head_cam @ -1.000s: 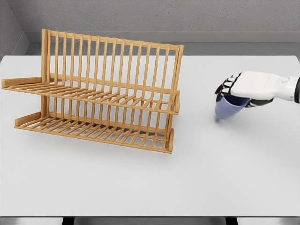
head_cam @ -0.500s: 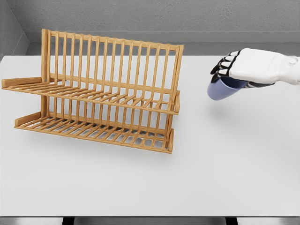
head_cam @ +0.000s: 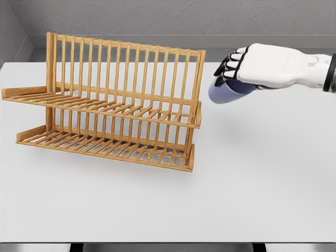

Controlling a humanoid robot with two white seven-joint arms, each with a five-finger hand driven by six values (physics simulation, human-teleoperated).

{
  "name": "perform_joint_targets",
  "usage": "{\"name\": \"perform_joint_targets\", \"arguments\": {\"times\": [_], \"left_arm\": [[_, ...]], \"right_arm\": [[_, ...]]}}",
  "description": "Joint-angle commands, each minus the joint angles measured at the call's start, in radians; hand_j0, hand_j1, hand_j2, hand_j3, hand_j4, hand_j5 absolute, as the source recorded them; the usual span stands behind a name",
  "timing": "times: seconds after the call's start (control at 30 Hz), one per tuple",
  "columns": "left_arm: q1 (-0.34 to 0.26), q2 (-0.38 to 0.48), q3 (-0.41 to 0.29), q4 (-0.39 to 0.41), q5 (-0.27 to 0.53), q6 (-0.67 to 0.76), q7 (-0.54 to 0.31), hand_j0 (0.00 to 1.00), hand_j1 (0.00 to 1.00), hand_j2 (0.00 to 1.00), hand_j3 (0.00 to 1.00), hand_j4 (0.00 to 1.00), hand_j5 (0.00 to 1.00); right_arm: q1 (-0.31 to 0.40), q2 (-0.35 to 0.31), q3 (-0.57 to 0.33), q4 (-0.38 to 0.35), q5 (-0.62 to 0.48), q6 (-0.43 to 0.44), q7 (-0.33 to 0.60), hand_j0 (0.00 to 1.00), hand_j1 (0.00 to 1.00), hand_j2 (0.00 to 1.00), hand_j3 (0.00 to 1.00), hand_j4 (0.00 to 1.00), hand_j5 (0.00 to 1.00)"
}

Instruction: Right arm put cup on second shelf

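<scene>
Wooden dish rack (head_cam: 113, 105) stands bare at the left, both shelves unfilled; just off its right end the blue cup (head_cam: 227, 90) hangs tilted above the table (head_cam: 252, 184), clamped in the right hand (head_cam: 257, 65); lifting looks done, placing remains.

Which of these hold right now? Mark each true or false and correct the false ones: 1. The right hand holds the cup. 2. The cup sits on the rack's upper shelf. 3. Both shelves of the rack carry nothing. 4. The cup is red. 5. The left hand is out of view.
1. True: the right hand grips the cup from above.
2. False: the cup hangs in the air to the right of the wooden rack, touching no shelf.
3. True: nothing lies on the upper shelf or the lower shelf.
4. False: it is pale blue.
5. True: only the right arm shows.
</scene>
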Motion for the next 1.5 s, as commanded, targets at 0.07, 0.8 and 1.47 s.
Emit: {"name": "perform_joint_targets", "arguments": {"times": [0.07, 0.8, 1.47], "left_arm": [[0.000, 0.000, 0.000, -0.001, 0.000, 0.000, 0.000, 1.00, 1.00, 1.00, 1.00, 1.00, 1.00], [0.000, 0.000, 0.000, 0.001, 0.000, 0.000, 0.000, 1.00, 1.00, 1.00, 1.00, 1.00, 1.00], [0.000, 0.000, 0.000, 0.001, 0.000, 0.000, 0.000, 1.00, 1.00, 1.00, 1.00, 1.00, 1.00]], "right_arm": [[-0.009, 0.048, 0.012, -0.001, -0.012, 0.004, 0.001, 0.65, 0.65, 0.65, 0.65, 0.65, 0.65], [-0.061, 0.138, 0.158, 0.001, -0.006, 0.004, 0.001, 0.69, 0.69, 0.69, 0.69, 0.69, 0.69], [0.531, 0.065, -0.572, 0.314, -0.005, 0.004, 0.001, 1.00, 1.00, 1.00, 1.00, 1.00, 1.00]]}}
